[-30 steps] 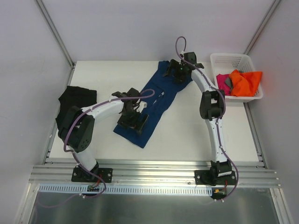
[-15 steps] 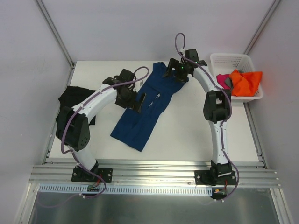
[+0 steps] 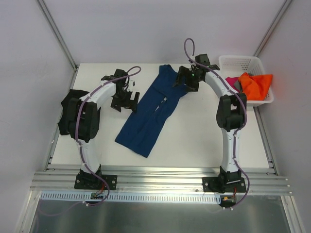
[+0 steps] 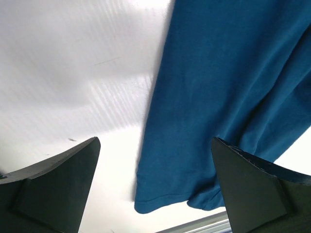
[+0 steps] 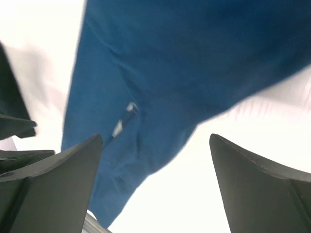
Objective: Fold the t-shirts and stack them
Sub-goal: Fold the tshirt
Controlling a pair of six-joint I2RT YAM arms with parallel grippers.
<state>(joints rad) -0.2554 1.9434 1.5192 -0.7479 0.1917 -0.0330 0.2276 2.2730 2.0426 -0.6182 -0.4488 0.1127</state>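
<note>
The navy blue t-shirt (image 3: 152, 111) lies as a long narrow strip, slanting from the table's far middle to near left of centre. It fills about half of the left wrist view (image 4: 228, 87) and the right wrist view (image 5: 170, 63). My left gripper (image 3: 124, 102) is open and empty, just left of the shirt's middle. My right gripper (image 3: 184, 80) is open and empty at the shirt's far right edge. A black t-shirt (image 3: 77, 109) lies at the table's left edge. Orange (image 3: 256, 85), magenta (image 3: 230, 83) and grey (image 3: 237, 85) shirts lie in the basket.
The white lattice basket (image 3: 239, 63) stands at the table's far right corner. White walls and metal frame rails close in the table on three sides. An aluminium rail (image 3: 160, 177) runs along the near edge by the arm bases.
My left gripper has moved far-left off the navy shirt. The shirt has been drawn out flatter and longer. My right gripper has shifted slightly right of the shirt's far end.
</note>
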